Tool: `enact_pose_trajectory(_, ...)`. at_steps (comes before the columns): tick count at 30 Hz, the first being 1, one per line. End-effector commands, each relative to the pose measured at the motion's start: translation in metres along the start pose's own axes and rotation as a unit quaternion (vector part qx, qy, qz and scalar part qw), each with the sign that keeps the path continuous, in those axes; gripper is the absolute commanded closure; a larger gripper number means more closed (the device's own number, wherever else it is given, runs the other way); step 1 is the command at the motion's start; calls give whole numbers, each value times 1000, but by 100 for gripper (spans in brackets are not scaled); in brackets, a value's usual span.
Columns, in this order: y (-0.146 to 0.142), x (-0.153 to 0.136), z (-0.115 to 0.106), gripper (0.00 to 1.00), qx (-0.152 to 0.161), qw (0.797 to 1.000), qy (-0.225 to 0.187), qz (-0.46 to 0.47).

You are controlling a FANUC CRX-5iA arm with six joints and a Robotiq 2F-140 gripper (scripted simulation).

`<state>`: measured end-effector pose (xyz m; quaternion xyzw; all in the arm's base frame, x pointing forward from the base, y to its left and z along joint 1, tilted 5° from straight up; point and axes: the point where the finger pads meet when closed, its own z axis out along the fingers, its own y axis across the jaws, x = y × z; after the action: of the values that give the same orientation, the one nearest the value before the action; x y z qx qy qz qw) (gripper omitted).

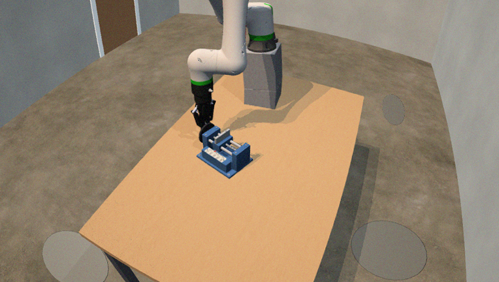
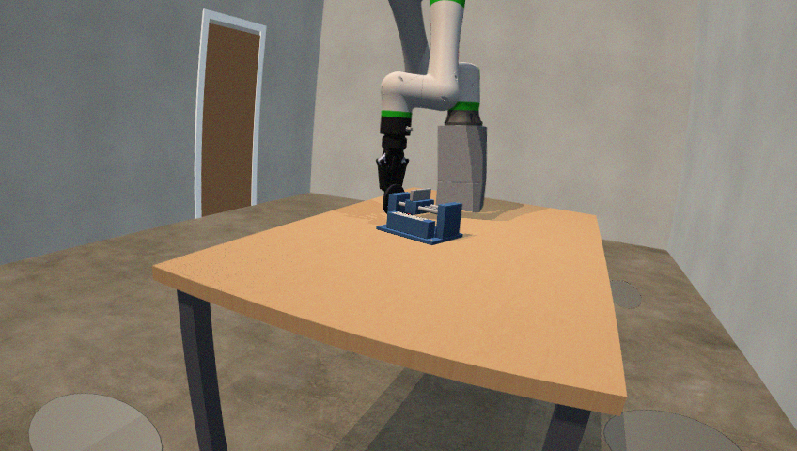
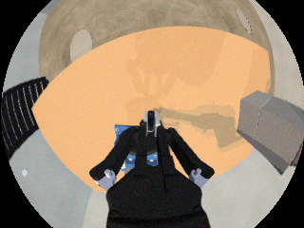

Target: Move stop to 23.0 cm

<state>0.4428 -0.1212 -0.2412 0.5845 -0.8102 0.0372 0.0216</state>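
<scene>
The blue screw-driven device stands on the table, partly hidden behind my gripper in the wrist view. Its grey upright stop plate rides on a blue carriage near the handwheel end. The white scale strip has a small red mark near its upper end; its numbers are too small to read. The black handwheel is at the device's left end. My gripper points down at the wheel's upper part, fingers close together around what looks like its handle; the tips are partly hidden.
The wooden table carries the device. The arm's grey pedestal stands behind it to the right. The table's left edge is close beside the handwheel.
</scene>
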Motion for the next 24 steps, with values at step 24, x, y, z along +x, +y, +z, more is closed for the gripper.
enact_pose_trajectory(24, -26, 0, 6, 96, 0, 1000, 0, 0)
